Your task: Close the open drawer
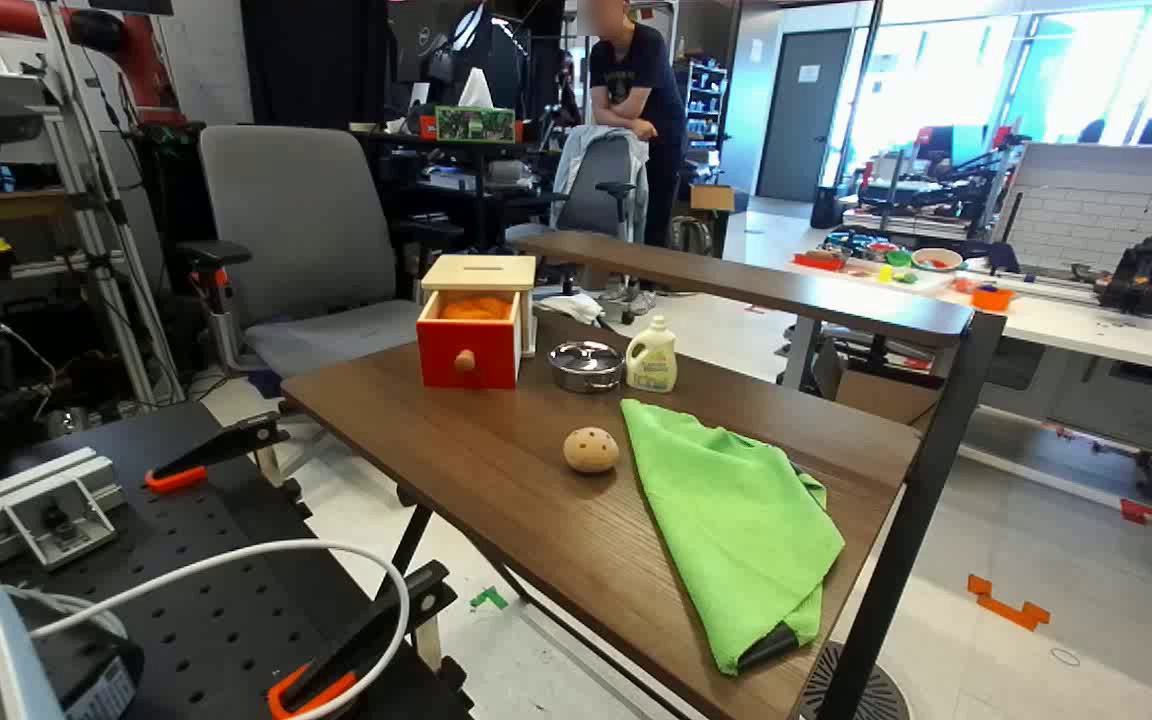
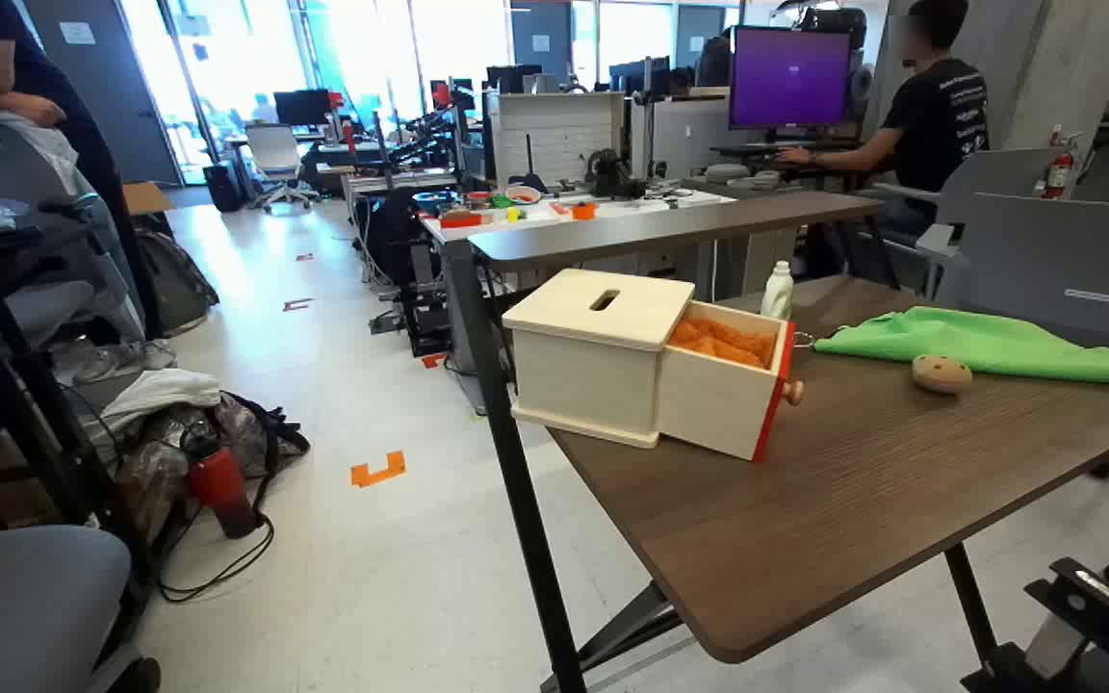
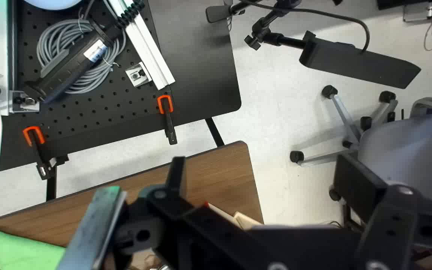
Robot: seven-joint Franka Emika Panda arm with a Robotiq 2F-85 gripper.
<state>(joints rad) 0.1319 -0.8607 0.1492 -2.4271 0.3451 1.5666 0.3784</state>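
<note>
The drawer has a red front [image 1: 446, 358] with a round wooden knob and sticks well out of its light-wood box [image 1: 481, 268]. An orange fluffy thing [image 1: 478, 307] lies in it. In an exterior view, the pulled-out drawer [image 2: 713, 399] shows from the side, with the box [image 2: 583, 380] behind it at the table's end. My gripper [image 3: 268, 180] is open with nothing between its fingers. It shows only in the wrist view. There, slivers of the drawer [image 3: 223, 213] and box [image 3: 246, 221] show past the gripper body, which hides the rest.
On the brown table [image 1: 496, 450] stand a metal pot [image 1: 586, 366], a pale bottle [image 1: 652, 357], a tan round object [image 1: 591, 451] and a green cloth [image 1: 736, 520]. A raised shelf [image 1: 736, 282] runs along one side. A grey chair [image 1: 296, 220] stands near the box.
</note>
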